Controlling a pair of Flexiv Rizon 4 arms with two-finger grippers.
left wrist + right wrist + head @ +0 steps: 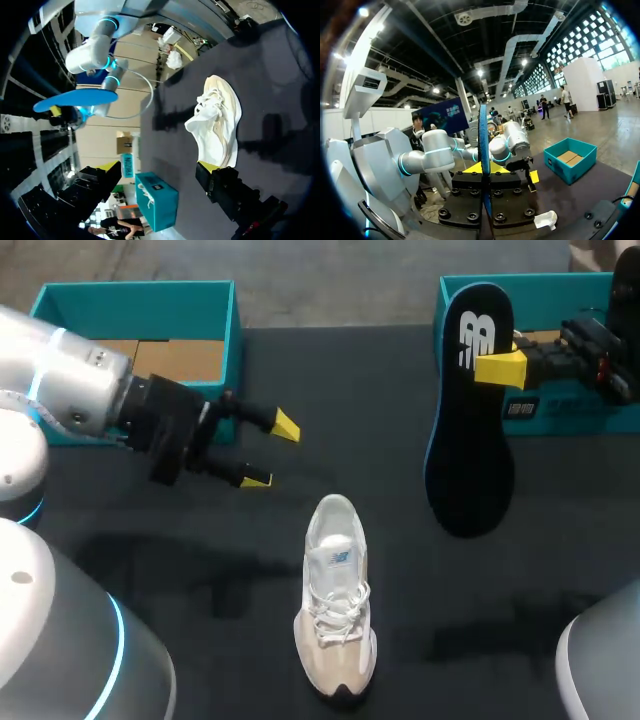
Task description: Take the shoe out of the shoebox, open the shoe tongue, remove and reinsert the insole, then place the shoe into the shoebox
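Black bench (380,410) bears the shoe (336,600). Left of the shoe, left jaws hang wide open, empty, the left arm (70,380) hiding part of the left shoebox (228,335). Right of it, right jaws clamp the insole (468,450), which masks part of the right shoebox (565,412).

Insole (470,460) btw right gripper (497,366) fingers: black w/ white logo, blue edge. Shoe (336,600) ahead of left gripper (270,453): white upper & laces, beige front. Gripper tips yellow. Shoebox (228,330) behind left gripper: teal, brown inside. Table (150,540) black.
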